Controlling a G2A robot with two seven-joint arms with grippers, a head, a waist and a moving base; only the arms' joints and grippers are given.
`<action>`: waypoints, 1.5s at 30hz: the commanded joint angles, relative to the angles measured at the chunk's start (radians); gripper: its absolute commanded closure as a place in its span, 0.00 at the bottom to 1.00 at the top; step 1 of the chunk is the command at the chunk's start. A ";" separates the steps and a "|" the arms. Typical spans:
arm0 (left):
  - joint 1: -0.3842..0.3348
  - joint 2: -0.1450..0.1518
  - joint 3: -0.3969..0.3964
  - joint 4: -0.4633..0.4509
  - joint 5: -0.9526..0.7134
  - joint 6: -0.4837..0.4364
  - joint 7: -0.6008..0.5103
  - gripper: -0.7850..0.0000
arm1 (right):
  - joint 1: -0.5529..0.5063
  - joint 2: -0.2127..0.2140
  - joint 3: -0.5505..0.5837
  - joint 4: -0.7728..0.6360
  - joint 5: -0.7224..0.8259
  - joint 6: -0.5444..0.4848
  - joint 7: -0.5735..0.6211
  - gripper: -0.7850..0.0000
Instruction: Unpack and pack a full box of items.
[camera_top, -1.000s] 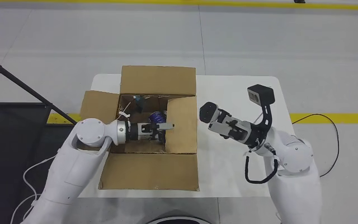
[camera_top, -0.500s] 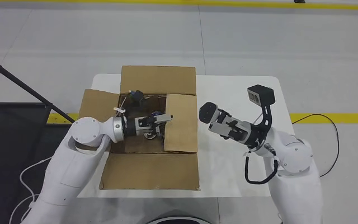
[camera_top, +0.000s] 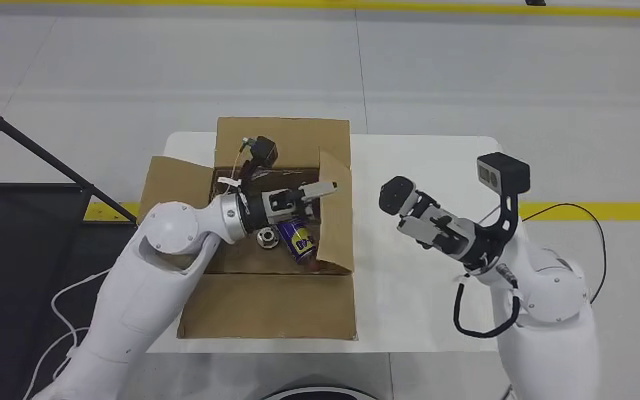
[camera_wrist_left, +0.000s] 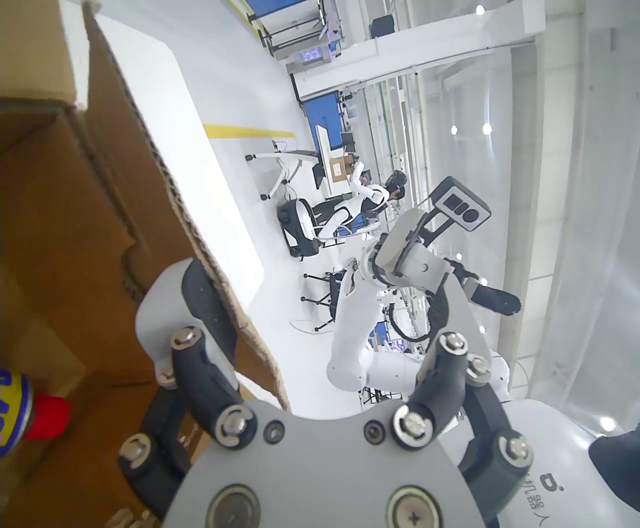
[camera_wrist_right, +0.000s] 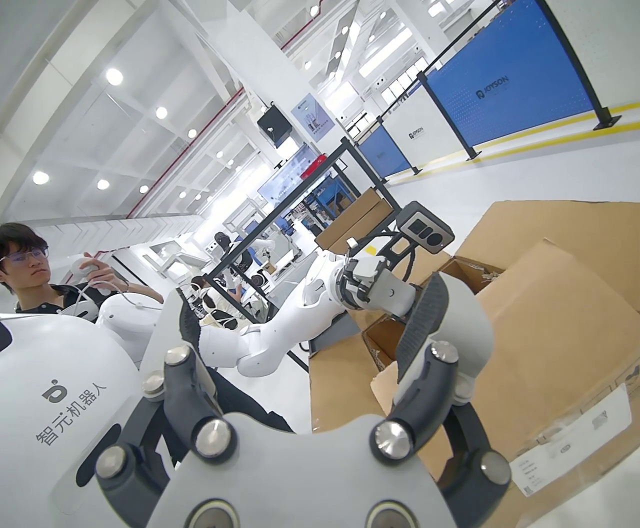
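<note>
- The open cardboard box (camera_top: 283, 143) sits left of centre on the white table (camera_top: 390, 310), with its flaps spread.
- The left gripper (camera_top: 318, 197) hangs over the box's right side, released, with the edge of the raised right flap (camera_top: 338, 225) between its fingers.
- A blue-and-yellow spray can (camera_top: 297, 240) lies inside the box beside a round silvery item (camera_top: 266, 236).
- The right gripper (camera_top: 398, 196), right of centre, is spread wide and holds nothing. The flap stands between it and the box's contents.

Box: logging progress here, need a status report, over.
Left gripper open astride a box flap. Right gripper open over the table. Spray can in the box, ungripped. Flap leans inward, partly blocking.
</note>
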 joint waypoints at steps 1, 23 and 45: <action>-0.024 -0.006 0.027 0.005 0.003 0.005 0.007 0.00 | -0.016 0.004 0.016 -0.014 -0.001 -0.001 -0.003 0.00; -0.207 -0.102 0.331 0.208 0.046 -0.003 0.102 0.00 | -0.243 0.051 0.287 -0.193 0.047 0.006 0.006 0.00; -0.288 -0.153 0.407 0.284 0.086 0.156 0.065 0.00 | -0.309 0.078 0.317 -0.169 0.088 -0.032 -0.016 0.00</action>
